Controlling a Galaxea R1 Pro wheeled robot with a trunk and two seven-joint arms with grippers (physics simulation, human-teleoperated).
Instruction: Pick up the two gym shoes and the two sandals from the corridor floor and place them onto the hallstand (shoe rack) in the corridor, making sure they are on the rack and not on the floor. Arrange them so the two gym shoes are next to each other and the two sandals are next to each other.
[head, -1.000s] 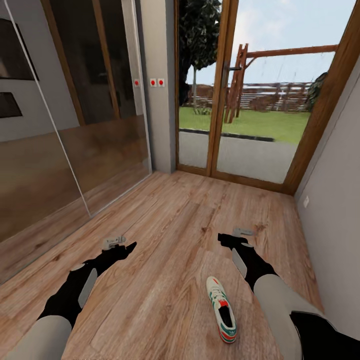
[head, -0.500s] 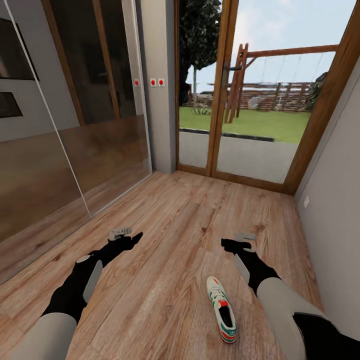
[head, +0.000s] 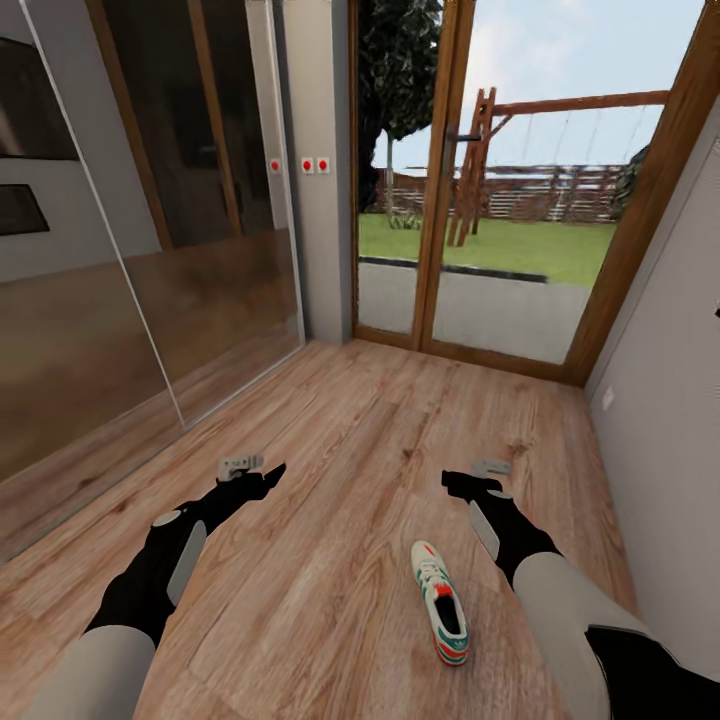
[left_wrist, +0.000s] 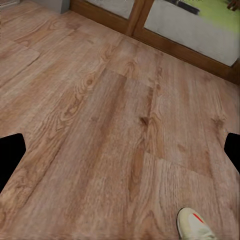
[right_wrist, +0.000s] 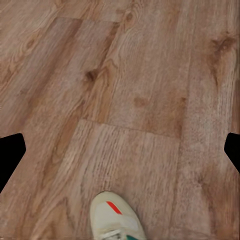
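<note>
One sneaker (head: 440, 603) lies on the floor (head: 340, 450), its heel cut off in both wrist views; left gripper (head: 240, 465) and right gripper (head: 489, 467) hover spread wide, empty.

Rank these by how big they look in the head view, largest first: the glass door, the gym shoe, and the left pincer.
1. glass door, by far the largest though farthest away.
2. gym shoe on the corridor floor.
3. left pincer, smallest. It lies nearer to the camera than the shoe, so true sizes may differ more.
</note>
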